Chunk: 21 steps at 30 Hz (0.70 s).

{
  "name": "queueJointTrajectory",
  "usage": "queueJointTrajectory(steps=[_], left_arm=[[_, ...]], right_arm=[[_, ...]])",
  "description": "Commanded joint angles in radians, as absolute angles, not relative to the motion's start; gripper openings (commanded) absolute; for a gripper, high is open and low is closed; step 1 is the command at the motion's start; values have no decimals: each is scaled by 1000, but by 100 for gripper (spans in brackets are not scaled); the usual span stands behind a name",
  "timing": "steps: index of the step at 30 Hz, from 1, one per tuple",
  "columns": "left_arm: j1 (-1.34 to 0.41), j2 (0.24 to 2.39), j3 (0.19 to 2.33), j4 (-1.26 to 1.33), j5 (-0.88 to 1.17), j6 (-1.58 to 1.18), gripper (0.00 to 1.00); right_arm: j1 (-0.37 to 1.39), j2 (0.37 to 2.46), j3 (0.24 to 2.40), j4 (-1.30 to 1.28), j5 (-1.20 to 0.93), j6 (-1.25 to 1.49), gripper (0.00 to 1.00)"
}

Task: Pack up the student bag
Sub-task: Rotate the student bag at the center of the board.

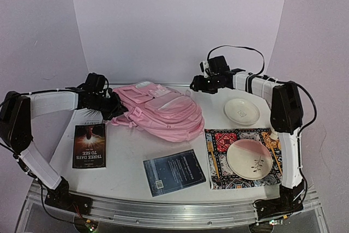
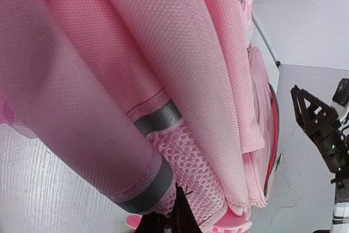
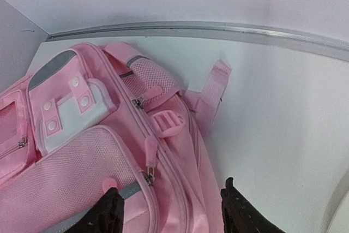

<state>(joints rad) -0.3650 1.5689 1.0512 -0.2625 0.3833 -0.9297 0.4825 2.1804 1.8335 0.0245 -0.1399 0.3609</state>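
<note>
Pink student bag (image 1: 163, 114), grey-banded; multicoloured mosaic mat (image 1: 220, 141)

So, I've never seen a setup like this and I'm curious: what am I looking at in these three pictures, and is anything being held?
These are two robot arms bolted at the table's near edge, each ending in a two-finger gripper. The wide picture comes from a camera above and behind them. The other two come from cameras on the wrists. On the table lie a pink student bag, a dark book, a blue book, a small white dish and a patterned mat carrying a pink-and-white plate. The left gripper is shut and appears to pinch the bag's side, which fills its close-up. The right gripper is open above the bag, holding nothing.
</note>
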Motion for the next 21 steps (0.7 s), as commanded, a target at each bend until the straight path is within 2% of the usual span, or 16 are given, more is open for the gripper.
queueJointTrajectory(steps=[1,8,12,17,21], left_arm=[[-380,1552,1064,-139,392,-995,0],[-382,1566,1054,-120,375,-1035,0],[-382,1574,1059,-118,375,-1038,0],[-383,1571,1053,-118,372,-1039,0],[-384,1561,1044,-118,369,-1042,0]], right_arm=[[496,1923,1661,14,-178,407,66],[639,1695,1320,27,-180,499,66],[727,1627,1196,42,-158,569,60],[811,1598,1139,63,-186,635,46],[839,1653,1140,69,-216,645,43]])
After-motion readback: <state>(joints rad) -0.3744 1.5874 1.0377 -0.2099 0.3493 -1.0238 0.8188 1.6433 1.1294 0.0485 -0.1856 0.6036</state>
